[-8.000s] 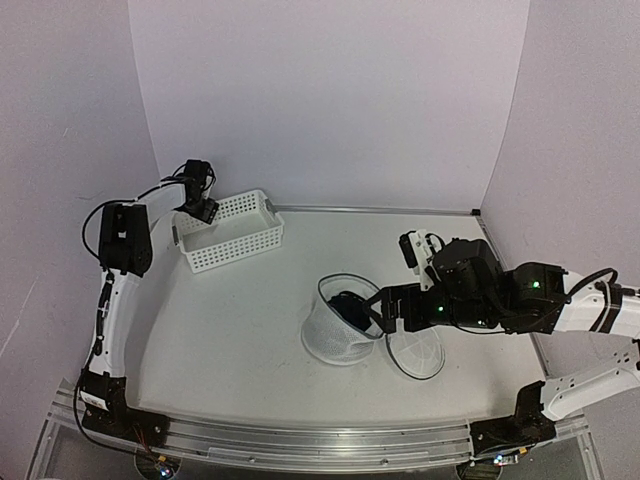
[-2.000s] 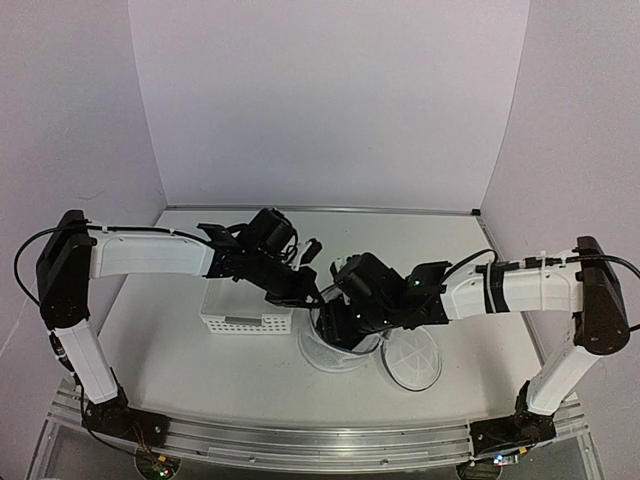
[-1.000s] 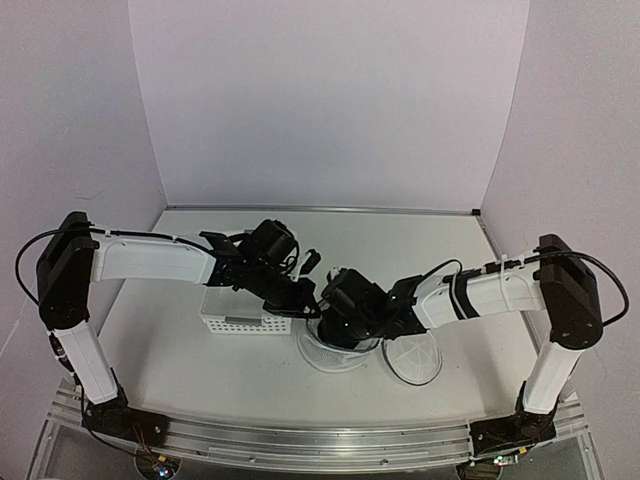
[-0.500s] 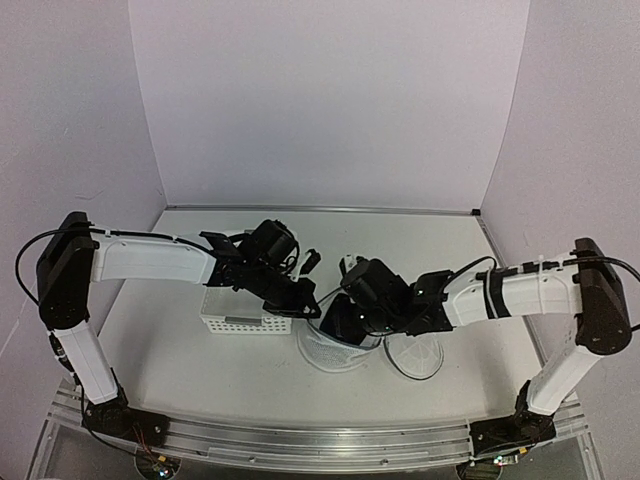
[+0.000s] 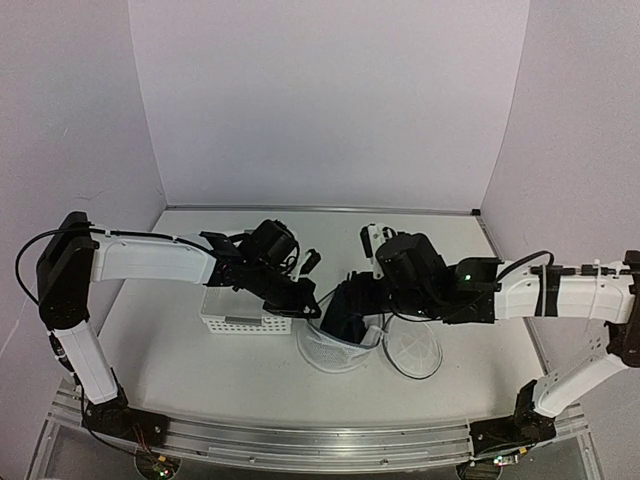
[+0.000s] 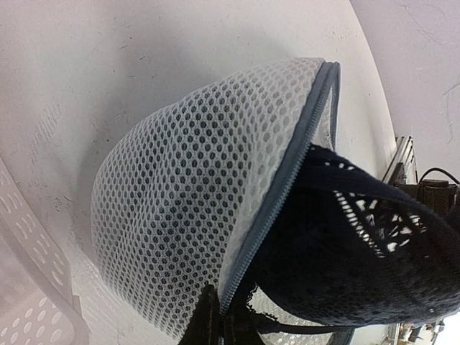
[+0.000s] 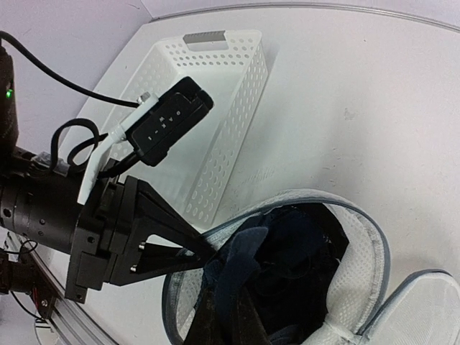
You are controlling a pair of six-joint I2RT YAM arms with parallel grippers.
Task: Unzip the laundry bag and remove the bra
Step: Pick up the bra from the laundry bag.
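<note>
We log one laundry bag [image 5: 335,347] lying open, one bra [image 5: 347,308] half out of its mouth, left gripper [image 6: 217,316] pinched on its rim, right gripper [image 7: 224,309] clamped on the bra, one basket [image 5: 236,319] just beside the bag, left arm [image 5: 150,258] overhanging it

One laundry bag [image 5: 330,350], one bra [image 5: 350,306], one white basket [image 5: 236,320], two robot arms [image 5: 150,256] [image 5: 560,296].
</note>
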